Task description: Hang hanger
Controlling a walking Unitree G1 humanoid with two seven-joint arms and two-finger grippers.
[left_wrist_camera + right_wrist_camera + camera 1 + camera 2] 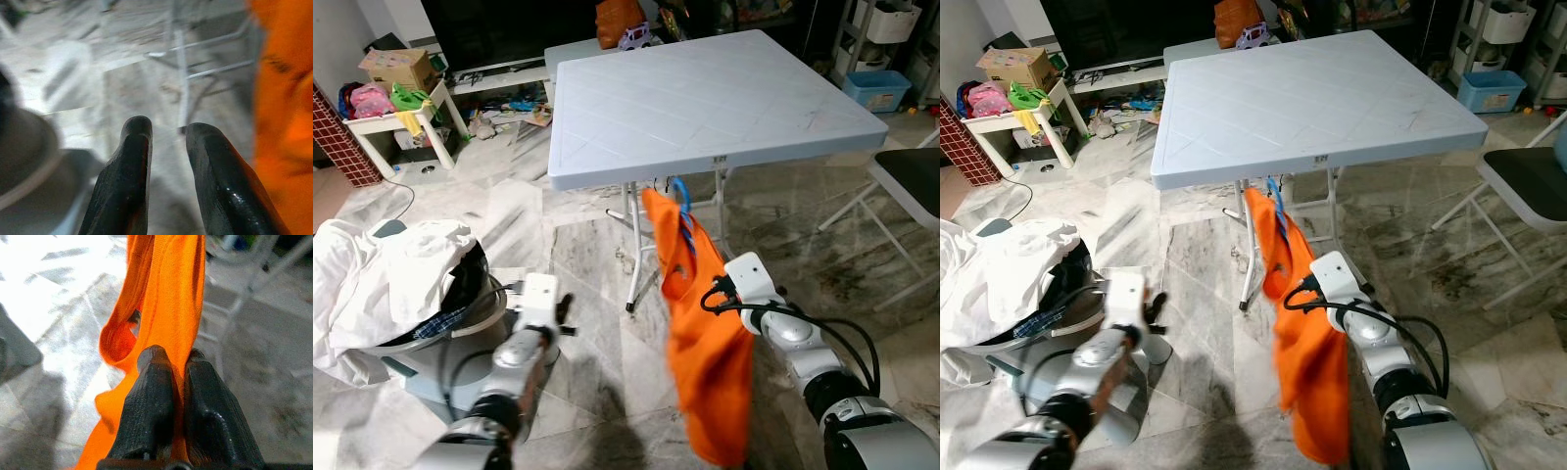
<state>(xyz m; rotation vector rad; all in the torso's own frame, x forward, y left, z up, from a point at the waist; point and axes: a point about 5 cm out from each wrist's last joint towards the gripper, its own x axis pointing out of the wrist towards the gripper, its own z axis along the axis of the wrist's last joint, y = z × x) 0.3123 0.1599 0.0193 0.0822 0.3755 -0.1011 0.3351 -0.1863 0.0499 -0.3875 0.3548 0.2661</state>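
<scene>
An orange garment (705, 362) hangs on a blue hanger (683, 211), whose hook sits just under the near edge of the white folding table (705, 98). I cannot tell whether the hook touches the edge. My right gripper (176, 355) is shut on a fold of the orange cloth about halfway down, and its wrist (749, 279) shows to the right of the garment. My left gripper (166, 129) is held low to the left of the garment, over the floor. Its fingers (565, 311) stand a little open with nothing between them.
A laundry basket (460, 318) heaped with white clothes (382, 284) stands on the floor at my left. A black folding chair (911, 181) is at the right. A small white table with toys (401, 113) is far left. Marble floor lies between.
</scene>
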